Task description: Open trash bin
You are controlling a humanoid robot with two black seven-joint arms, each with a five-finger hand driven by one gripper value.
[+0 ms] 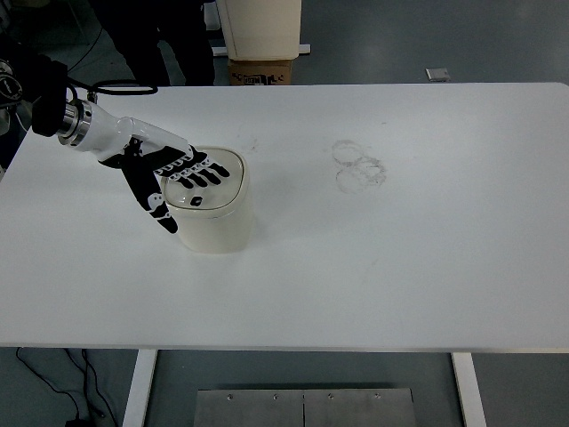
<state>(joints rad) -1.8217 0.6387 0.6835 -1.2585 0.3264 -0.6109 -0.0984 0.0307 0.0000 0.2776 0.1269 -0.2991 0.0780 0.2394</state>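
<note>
A cream trash bin [218, 218] with rounded corners stands on the left half of the white table [400, 249]. Its flat lid [213, 189] lies level on top and carries a small dark mark near the front. My left hand [178, 173], black with white knuckles, reaches in from the left. Its four fingers [203, 171] lie flat and spread on the lid's left part. The thumb hangs down beside the bin's left wall. It holds nothing. My right arm does not show.
Faint ring stains [357, 166] mark the table right of centre. Beyond the far edge stand a cream cabinet [260, 27] on a cardboard box [260, 71], and a person's dark legs [160, 40]. A black cable runs near my left arm.
</note>
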